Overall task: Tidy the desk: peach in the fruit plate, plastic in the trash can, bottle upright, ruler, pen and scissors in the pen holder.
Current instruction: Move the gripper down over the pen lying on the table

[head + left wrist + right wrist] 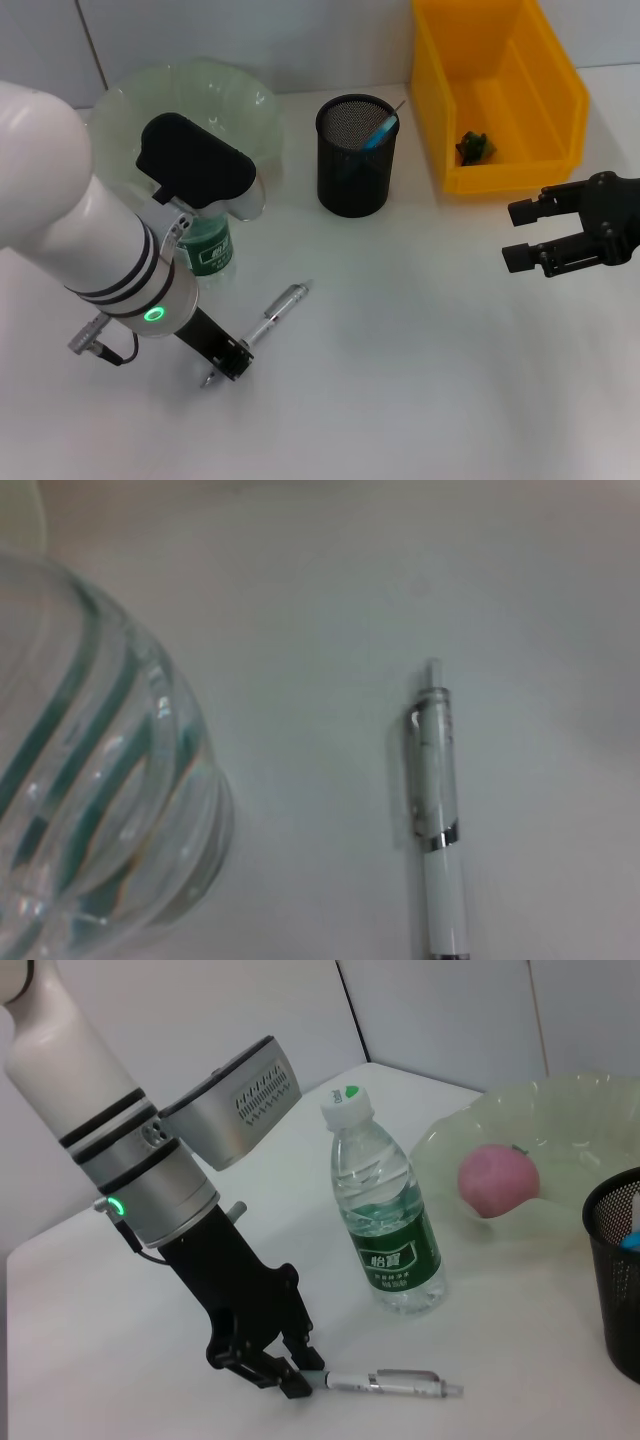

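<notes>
- The pen (277, 311) lies flat on the white worktop (420, 380), its writing end between the fingers of my left hand (292, 1381), the rest of its length running out beyond the fingertips toward the pen holder (356, 156).
- My left hand is down at the worktop and open narrowly around that end of the pen; the right wrist view shows the dark fingers around it, not yet closed on it.
- I judge the pen light and stiff, with a smooth glossy barrel and a metal clip, so likely slippery. Held this far toward one end, it may swing or droop in the fingers when lifted; a hold nearer the middle would be steadier.
- The bottle (385, 1215) stands upright just beside my left hand, close enough that a careless lift could knock it. It looks full of water, so fairly heavy to tip.
- The peach (498, 1180) sits in the fruit plate (560, 1110), beyond the bottle.
- My right hand (527, 234) hovers well off to the other side, fingers spread wide and holding nothing, just in front of the yellow bin (430, 90).
</notes>
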Robot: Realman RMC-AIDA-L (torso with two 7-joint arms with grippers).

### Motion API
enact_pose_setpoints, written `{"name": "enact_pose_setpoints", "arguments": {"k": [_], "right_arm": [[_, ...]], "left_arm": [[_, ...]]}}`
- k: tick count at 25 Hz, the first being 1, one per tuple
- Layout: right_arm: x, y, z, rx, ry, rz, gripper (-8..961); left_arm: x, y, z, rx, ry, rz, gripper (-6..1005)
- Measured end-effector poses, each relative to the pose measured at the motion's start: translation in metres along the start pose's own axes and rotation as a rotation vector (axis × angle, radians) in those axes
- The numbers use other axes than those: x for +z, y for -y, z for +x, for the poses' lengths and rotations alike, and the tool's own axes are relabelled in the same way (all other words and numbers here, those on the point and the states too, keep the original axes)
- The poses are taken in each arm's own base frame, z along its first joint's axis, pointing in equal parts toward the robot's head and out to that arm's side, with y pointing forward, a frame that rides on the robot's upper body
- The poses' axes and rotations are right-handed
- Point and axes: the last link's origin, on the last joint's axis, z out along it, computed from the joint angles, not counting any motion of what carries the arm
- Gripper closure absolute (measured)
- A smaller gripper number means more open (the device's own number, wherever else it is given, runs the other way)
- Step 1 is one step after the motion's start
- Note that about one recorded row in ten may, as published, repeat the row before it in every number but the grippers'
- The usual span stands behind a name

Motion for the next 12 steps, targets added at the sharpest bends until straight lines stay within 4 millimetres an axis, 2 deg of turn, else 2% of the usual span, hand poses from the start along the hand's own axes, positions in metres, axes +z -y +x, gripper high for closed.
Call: {"name": "enact_pose_setpoints", "arguments": {"k": [12], "right_arm": [[-0.0005, 0.0005, -0.0004, -0.002, -0.005, 0.001, 156]], "left_arm": [[-0.0006, -0.0001, 0.0028, 0.009, 0.002, 0.005, 735]]}}
